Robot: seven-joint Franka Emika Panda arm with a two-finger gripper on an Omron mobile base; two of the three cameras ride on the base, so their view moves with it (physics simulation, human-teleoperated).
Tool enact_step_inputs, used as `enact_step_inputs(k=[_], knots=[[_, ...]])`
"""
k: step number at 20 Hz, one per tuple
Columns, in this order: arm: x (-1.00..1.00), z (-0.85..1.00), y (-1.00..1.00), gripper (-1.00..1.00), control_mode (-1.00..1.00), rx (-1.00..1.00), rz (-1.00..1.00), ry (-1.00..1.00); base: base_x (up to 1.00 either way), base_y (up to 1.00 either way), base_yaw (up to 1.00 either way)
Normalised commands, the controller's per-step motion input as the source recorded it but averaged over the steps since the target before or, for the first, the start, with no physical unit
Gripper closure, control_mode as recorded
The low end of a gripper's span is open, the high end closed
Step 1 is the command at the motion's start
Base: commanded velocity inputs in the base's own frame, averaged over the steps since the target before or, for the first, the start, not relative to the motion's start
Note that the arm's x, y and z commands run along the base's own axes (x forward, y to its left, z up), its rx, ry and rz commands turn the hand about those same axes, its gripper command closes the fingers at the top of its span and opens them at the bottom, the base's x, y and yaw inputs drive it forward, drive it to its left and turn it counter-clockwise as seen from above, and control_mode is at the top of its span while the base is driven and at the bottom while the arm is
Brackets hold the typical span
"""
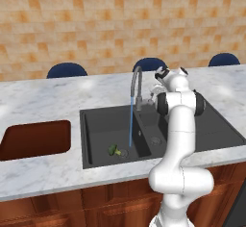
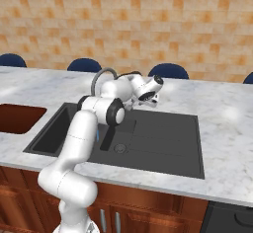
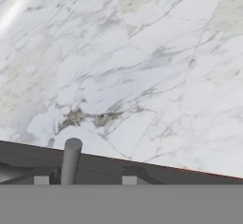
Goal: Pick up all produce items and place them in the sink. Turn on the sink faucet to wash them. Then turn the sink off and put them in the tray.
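One piece of produce point(image 1: 114, 150) sits in the wide basin of the sink point(image 1: 96, 125), small and green, right beside the round drain, and a thin blue stream is running down from the faucet point(image 1: 136, 84) spout, landing just next to it. The gripper point(image 2: 154, 98) is up behind the sink at the faucet's base, and the hand view looks along the marble counter point(image 3: 142, 66) with a grey cylinder, probably the lever or the spout's foot, rising at the lower left. Whether the jaws are parted or clamped on that handle I can't tell; the fingertips are too small and too hidden to read. Risks from here: if the hand pushes the lever off-centre it may slip past and leave the water running, and a wide swing could knock the gooseneck spout. After that comes a tricky pick, since the broccoli is tiny, lumpy and wet, lying close to the drain, so the fingers could nudge it away or pinch it loosely. Well off to the left waits the tray point(image 1: 36, 139), a long carry during which a weak grip might drop the piece on the counter.
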Motion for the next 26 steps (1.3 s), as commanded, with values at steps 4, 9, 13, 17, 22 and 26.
enact_step_inputs(k=[4, 9, 13, 17, 22, 26], knots=[[-0.17, -0.48, -0.18, 1.00, -1.00, 0.00, -0.02, 0.00, 0.00, 0.00, 0.00], [-0.01, -0.04, 0.00, 1.00, -1.00, 0.00, 0.03, -0.13, 0.00, 0.00, 0.00], [-0.03, 0.00, 0.01, 1.00, -1.00, 0.01, 0.13, -0.16, 0.00, 0.00, 0.00], [0.00, -0.10, 0.10, 1.00, -1.00, 0.02, 0.23, -0.08, 0.00, 0.00, 0.00], [0.00, -0.17, 0.26, 1.00, -1.00, 0.03, 0.28, -0.01, 0.00, 0.00, 0.00], [0.00, -0.14, 0.43, 1.00, -1.00, 0.01, 0.26, 0.00, 0.00, 0.00, 0.00]])
